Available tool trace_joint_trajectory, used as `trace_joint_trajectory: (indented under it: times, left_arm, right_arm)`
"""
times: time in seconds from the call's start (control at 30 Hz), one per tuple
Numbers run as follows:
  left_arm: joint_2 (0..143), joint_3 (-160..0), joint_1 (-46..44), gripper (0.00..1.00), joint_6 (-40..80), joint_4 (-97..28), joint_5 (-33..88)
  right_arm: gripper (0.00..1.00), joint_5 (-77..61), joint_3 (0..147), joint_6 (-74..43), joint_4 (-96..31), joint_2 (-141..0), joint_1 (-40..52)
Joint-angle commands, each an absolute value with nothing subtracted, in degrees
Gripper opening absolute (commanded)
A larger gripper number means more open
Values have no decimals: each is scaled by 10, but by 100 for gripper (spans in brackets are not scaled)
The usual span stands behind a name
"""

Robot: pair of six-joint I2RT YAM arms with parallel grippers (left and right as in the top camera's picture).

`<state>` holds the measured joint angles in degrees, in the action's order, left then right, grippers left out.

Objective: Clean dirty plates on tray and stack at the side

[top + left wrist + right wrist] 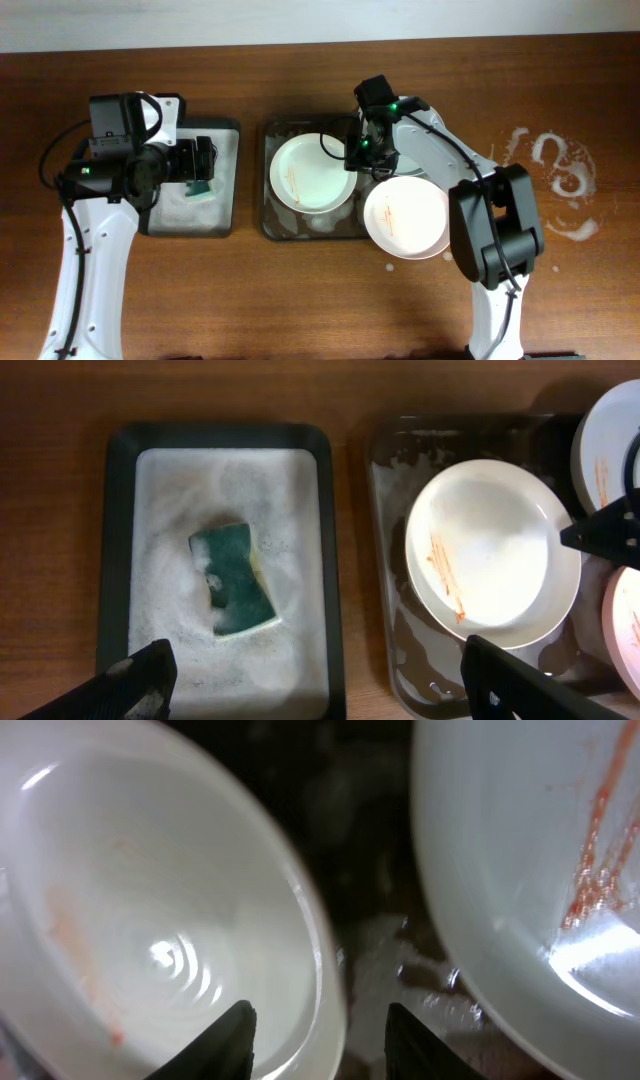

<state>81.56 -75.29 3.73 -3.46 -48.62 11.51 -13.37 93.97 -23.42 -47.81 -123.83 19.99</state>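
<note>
Plates (313, 172) on the tray (285, 227), left claw (315, 660) spread above sponge (235, 580), right claw (322, 1025) astride one plate's rim, grip unclear

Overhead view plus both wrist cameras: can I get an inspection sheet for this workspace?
Surface: wooden table, with white suds spilled on its right side.
Job's things: three plates with orange-red smears, in the wet tray; two overhang the rim.
Clutter: green sponge in a sudsy small tray.
Claws: left claw open above the small tray; right claw open, straddling a plate's rim.
Cables: black cable loops at the left; another runs along the right arm.
Surroundings: pale strip past the table's far edge; nothing else seen.
</note>
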Motion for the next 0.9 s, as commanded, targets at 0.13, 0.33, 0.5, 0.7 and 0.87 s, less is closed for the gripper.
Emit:
trace_joint_trajectory:
  times: [0.13,0.33,0.5,0.7,0.87]
  left_arm:
    - [868,-761,39,89,-40,-485,81]
    - [908,-761,39,89,-40,-480,74]
    - [911,-761,39,89,-40,-460,70]
    - [911,-761,39,89,-39,-451,37]
    - [916,-760,39,89,-24,-449,36]
  right_arm:
    - [41,-109,947,-260,-444,-1254,222]
    - [32,-85,947,-294,-435,-1261,239]
    - [26,-84,943,-326,-442,-1268,240]
    - [9,-83,939,-353,-456,-1269,240]
    - [4,-83,938,-357,-456,-1269,240]
